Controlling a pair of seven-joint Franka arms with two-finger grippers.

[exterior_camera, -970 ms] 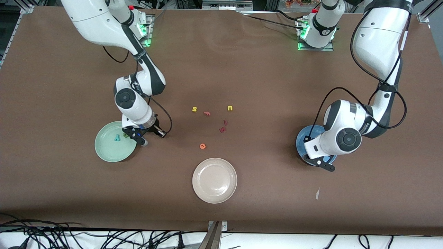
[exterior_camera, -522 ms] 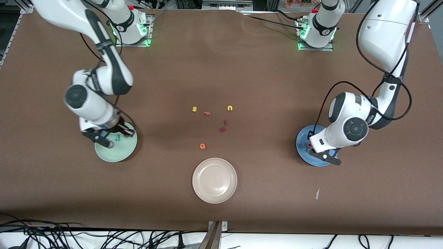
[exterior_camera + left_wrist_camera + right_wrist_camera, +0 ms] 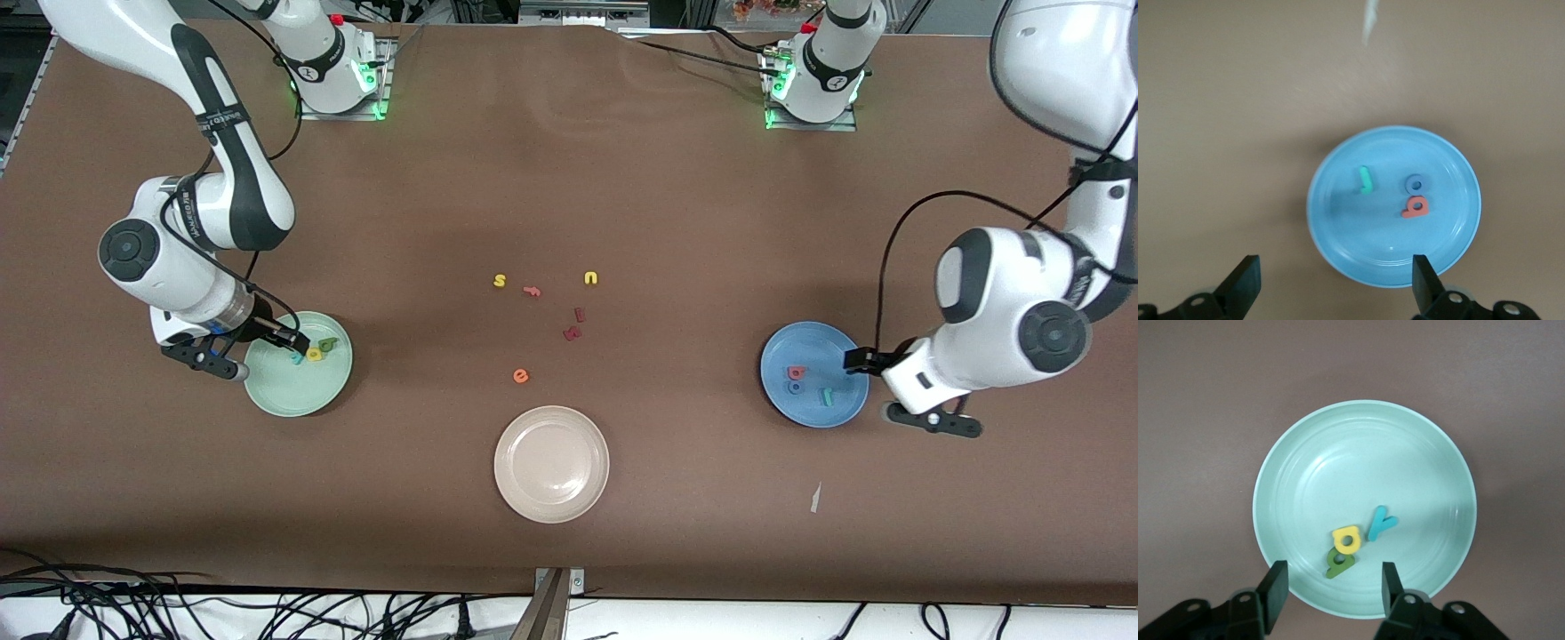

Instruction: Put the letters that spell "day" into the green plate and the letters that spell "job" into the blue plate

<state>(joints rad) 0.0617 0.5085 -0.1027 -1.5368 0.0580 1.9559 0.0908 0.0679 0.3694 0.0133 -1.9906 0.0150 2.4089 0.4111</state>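
Front view: sitting at mid-left of frame, green plate; at mid-right, blue plate.
Green plate contents: lying together, olive d, yellow a overlapping it, teal y just beside.
Blue plate contents: lying inside, teal j, blue o, salmon b touching the o.
Right gripper: hovering over the green plate's rim, fingers spread, gripping nothing.
Left gripper: hanging over the blue plate's edge, fingers parted wide, empty.
Centre of frame: lying scattered, loose letters; lower centre, beige plate.
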